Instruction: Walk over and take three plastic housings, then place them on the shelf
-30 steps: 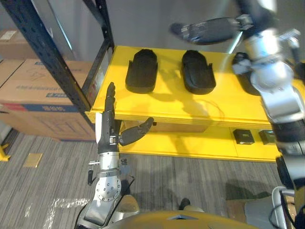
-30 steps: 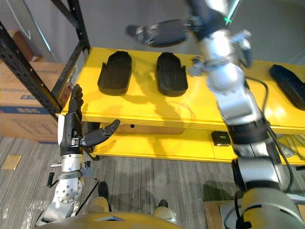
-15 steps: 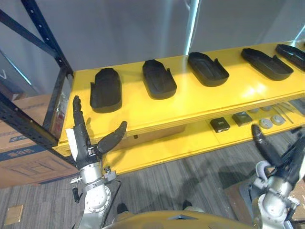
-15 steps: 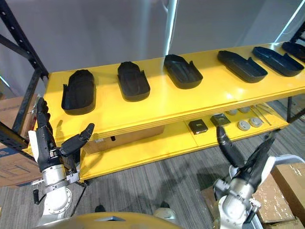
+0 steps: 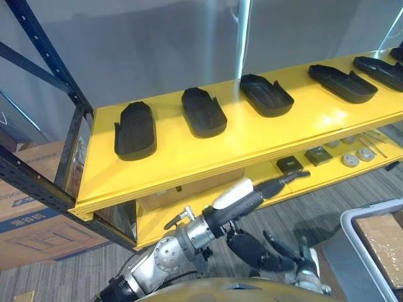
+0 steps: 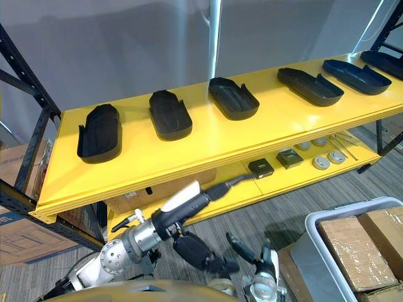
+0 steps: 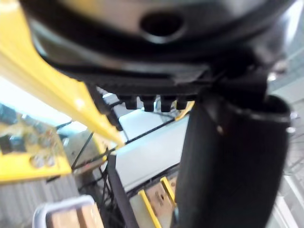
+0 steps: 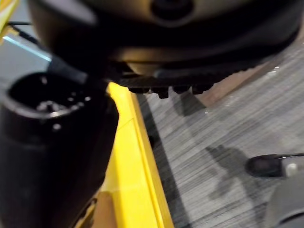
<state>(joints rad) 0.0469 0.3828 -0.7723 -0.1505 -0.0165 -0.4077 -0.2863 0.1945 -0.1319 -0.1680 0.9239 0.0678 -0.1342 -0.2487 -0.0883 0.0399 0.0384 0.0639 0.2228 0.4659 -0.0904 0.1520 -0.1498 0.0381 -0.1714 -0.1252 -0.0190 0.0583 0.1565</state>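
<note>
Though at least 5 plastic housings [image 5: 203, 112] line the yellow shelf [image 5: 189, 151] in the left eye view, the left hand [image 5: 250, 201] reaches straight-fingered, empty, below it. Right eye view: right hand [image 6: 196, 251] low, loosely spread, empty. Housings look light, stiff, slick; grip a rim.

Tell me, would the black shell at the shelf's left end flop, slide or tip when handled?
The black shell looks like moulded plastic, so probably stiff and light. It lies flat, so it should not roll. On the glossy yellow shelf, a push would likely slide it.
</note>
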